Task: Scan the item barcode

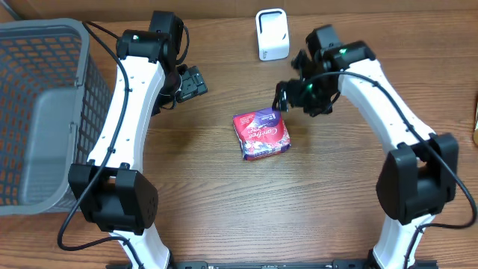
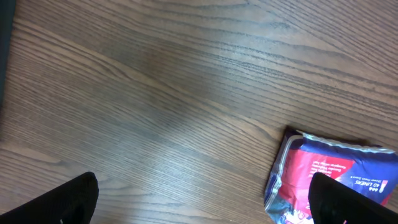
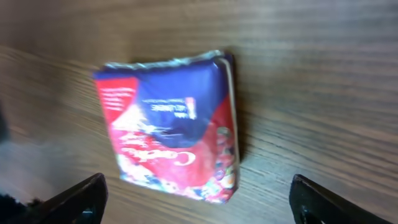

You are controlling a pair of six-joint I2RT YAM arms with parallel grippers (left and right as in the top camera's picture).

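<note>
The item, a red and purple soft packet (image 1: pixel 261 136), lies flat on the wooden table near the middle. No barcode shows on it in any view. A white scanner (image 1: pixel 272 33) stands upright at the back. My right gripper (image 1: pixel 288 97) hangs open just above the packet's far right corner. In the right wrist view the packet (image 3: pixel 174 124) sits ahead of the wide-open right gripper (image 3: pixel 199 205), untouched. My left gripper (image 1: pixel 191 82) is open, up and to the left of the packet. In the left wrist view the packet (image 2: pixel 329 171) shows by the right finger (image 2: pixel 348 199), with nothing between the fingers.
A grey mesh basket (image 1: pixel 45 112) fills the left side of the table. A small object (image 1: pixel 475 119) peeks in at the right edge.
</note>
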